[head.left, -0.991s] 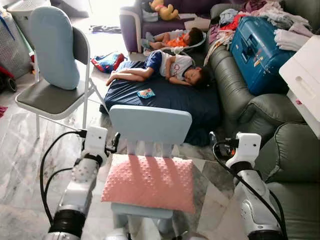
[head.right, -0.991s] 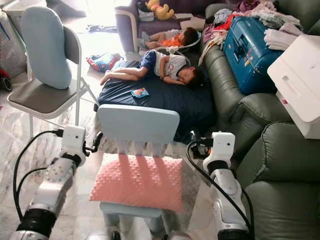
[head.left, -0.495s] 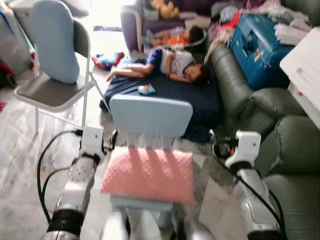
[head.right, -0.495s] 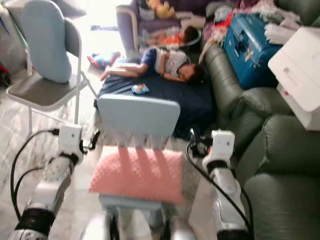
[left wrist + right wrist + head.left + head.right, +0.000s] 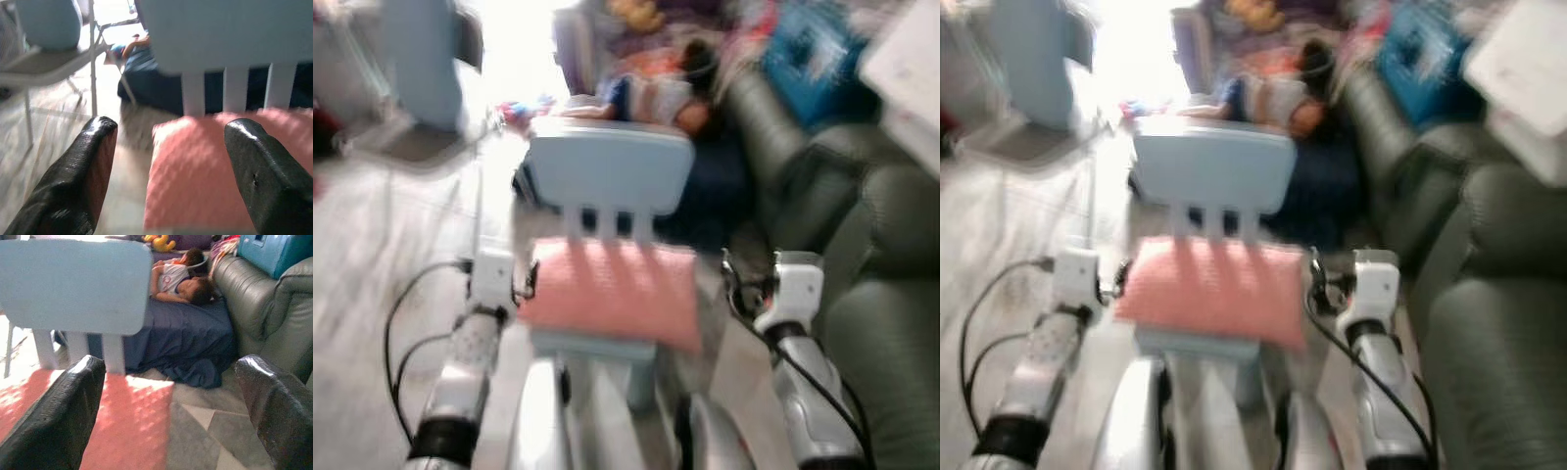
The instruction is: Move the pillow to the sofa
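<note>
A pink dotted pillow (image 5: 612, 294) lies flat on the seat of a small light-blue chair (image 5: 607, 171) straight ahead; the head views are blurred. My left gripper (image 5: 527, 281) is just off the pillow's left edge, open, and nothing lies between its fingers (image 5: 88, 166). My right gripper (image 5: 736, 286) stands open beside the pillow's right edge (image 5: 132, 421), with nothing in it. The grey-green sofa (image 5: 891, 294) fills the right side.
Two people lie asleep, one on a dark blue mattress (image 5: 181, 328) on the floor behind the chair, the other in a baby seat farther back. A folding chair with a light-blue cushion (image 5: 421, 59) stands far left. A blue suitcase (image 5: 803, 49) and a white box (image 5: 911, 78) sit on the sofa.
The whole picture has shifted and blurred, so the camera moved: the chair and pillow now sit higher in the frame. Both grippers still flank the pillow.
</note>
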### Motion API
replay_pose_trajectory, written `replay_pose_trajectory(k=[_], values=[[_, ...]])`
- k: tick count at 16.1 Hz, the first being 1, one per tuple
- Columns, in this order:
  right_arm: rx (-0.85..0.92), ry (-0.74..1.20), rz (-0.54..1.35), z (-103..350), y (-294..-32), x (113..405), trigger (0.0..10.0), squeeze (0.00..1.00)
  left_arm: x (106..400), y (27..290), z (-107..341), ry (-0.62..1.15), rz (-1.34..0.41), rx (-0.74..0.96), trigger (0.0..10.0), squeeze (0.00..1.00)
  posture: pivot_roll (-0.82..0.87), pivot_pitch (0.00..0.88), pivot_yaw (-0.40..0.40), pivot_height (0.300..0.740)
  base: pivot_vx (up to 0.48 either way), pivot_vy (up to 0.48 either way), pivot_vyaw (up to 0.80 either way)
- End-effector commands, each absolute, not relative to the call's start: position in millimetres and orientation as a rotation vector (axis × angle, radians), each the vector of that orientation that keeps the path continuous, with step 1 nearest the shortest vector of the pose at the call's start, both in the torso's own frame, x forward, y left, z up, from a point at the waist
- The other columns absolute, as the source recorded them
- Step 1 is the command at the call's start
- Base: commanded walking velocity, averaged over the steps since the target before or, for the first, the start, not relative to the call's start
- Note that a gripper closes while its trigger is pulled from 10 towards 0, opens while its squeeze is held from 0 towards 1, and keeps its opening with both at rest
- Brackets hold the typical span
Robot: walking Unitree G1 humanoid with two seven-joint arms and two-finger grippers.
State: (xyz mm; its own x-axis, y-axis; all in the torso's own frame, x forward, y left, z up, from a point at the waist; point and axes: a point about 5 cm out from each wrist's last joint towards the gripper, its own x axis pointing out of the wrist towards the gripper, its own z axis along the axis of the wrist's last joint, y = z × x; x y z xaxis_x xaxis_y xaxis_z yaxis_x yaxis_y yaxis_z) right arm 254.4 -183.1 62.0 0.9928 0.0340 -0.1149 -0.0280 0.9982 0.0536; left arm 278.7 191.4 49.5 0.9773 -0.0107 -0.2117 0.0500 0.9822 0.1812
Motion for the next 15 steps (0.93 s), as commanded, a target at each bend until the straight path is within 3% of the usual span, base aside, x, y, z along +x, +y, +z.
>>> replay_pose_trajectory(k=[1, 6, 10, 15], values=[[0.068, 0.081, 0.058, 72, -179, 258, 10.0, 0.0, 288, 196, 64, 0.173, -0.018, 0.201, 10.0, 0.0, -0.04, 0.058, -0.046, 0.607, 0.0, 0.0, 0.0], [0.098, 0.077, 0.091, 77, -176, 256, 10.0, 0.0, 286, 213, 71, 0.165, 0.011, 0.226, 10.0, 0.0, -0.02, 0.096, -0.043, 0.607, 0.0, 0.0, 0.0], [0.115, 0.067, 0.106, 83, -174, 261, 10.0, 0.0, 285, 224, 75, 0.168, 0.06, 0.25, 10.0, 0.0, -0.02, 0.128, -0.048, 0.557, 0.0, 0.0, 0.0], [0.11, 0.068, 0.139, 87, -172, 266, 10.0, 0.0, 284, 225, 78, 0.148, 0.117, 0.281, 10.0, 0.0, -0.02, 0.119, -0.058, 0.542, 0.0, 0.0, 0.0]])
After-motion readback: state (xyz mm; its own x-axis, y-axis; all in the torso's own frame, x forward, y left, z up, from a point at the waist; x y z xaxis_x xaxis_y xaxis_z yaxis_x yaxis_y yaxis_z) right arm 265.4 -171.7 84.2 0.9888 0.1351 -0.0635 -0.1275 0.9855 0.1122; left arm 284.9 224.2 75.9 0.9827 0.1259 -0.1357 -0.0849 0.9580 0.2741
